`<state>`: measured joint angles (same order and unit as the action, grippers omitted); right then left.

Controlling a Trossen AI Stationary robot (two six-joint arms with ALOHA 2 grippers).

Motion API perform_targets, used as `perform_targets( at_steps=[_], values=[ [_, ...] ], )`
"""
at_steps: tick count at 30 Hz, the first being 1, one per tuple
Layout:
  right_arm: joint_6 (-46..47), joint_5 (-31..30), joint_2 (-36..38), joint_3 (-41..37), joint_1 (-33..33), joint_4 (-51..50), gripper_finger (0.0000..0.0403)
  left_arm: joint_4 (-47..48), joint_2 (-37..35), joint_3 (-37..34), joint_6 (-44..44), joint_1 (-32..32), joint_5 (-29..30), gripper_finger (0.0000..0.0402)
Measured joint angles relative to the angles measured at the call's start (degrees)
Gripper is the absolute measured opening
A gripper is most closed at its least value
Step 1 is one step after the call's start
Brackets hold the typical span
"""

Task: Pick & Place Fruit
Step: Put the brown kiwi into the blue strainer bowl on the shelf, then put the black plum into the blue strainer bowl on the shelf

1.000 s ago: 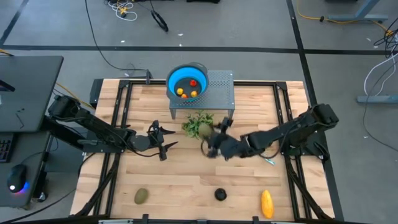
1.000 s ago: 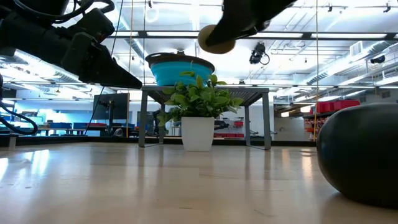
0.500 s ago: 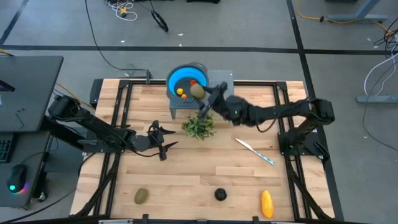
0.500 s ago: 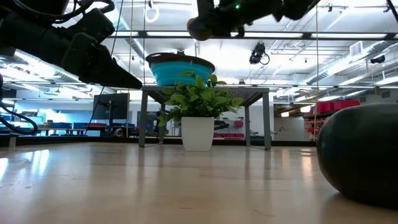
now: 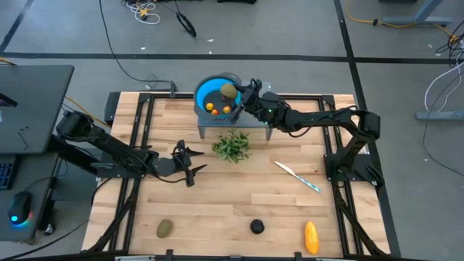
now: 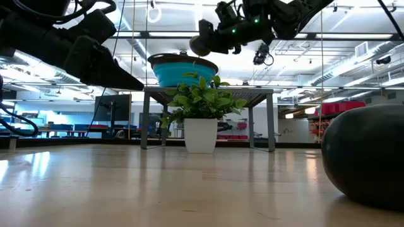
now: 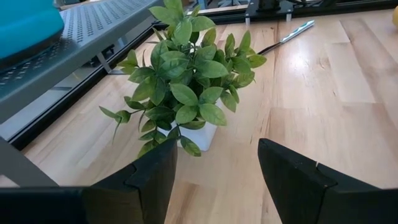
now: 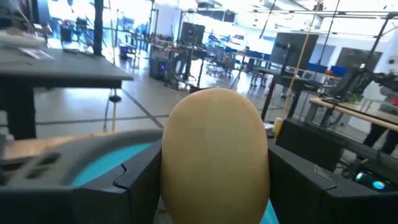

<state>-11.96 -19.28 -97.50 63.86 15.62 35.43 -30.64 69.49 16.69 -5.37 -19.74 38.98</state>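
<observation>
Our right arm stretched far forward, raised, right tool clamped shut around load. Our left arm low, left tool fingers spread.

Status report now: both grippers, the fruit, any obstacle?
Right gripper shut on olive-green fruit, above blue bowl. Left gripper open, idle beside plant. Nothing in the way.

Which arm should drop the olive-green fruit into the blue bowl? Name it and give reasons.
The right arm. Its hand is shut on the olive-green fruit, held above the blue bowl on the grey stand. The left hand hangs open and empty over the table, beside the plant.
</observation>
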Motion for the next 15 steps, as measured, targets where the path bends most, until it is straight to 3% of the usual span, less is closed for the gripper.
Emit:
perform_targets(
  at_steps=[4,15],
  values=[
    [-1.5,0.08,-0.47,0.0,0.62,-0.08,0.0253,0.17,0.0,0.0,-0.02,0.02,-0.11,0.0233],
    [-2.49,1.89,-0.47,0.0,0.98,0.41,0.0318,0.4,0.0,0.0,-0.02,0.02,-0.2,0.0233]
  ],
)
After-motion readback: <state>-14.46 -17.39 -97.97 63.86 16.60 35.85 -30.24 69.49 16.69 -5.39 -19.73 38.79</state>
